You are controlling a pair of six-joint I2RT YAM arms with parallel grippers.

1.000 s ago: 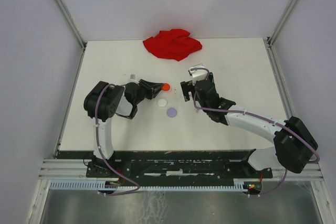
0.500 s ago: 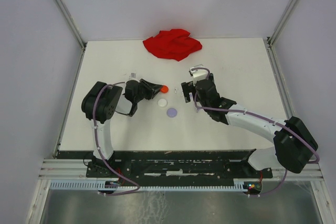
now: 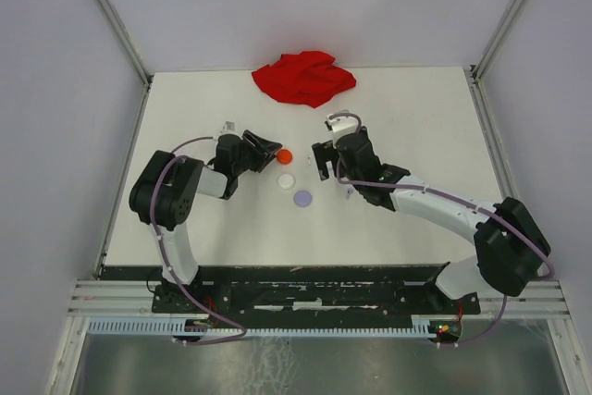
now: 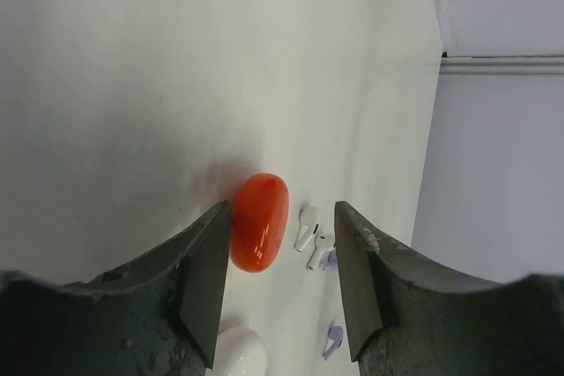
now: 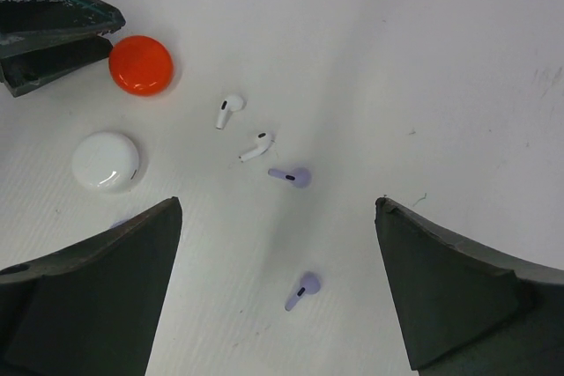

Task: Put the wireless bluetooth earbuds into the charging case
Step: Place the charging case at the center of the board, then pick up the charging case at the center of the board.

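The red round case (image 4: 259, 222) lies shut on the table, just inside the left finger of my left gripper (image 4: 282, 210), which is open and empty. It also shows in the top view (image 3: 285, 154). Two white earbuds (image 5: 228, 110) (image 5: 256, 145) and two lavender earbuds (image 5: 291, 176) (image 5: 301, 289) lie loose on the table. My right gripper (image 5: 278, 209) hovers open and empty over the lavender pair. The white case (image 5: 106, 161) lies near the red case (image 5: 141, 65). No red earbuds show.
A lavender round case (image 3: 302, 198) lies just in front of the white case (image 3: 286, 179). A crumpled red cloth (image 3: 305, 76) lies at the far edge of the table. My left gripper's fingers (image 5: 53, 24) reach into the right wrist view's top left.
My left arm has swung left and its gripper now points at the red case from farther back; the red case sits slightly further left. My right gripper has shifted a little left and away.
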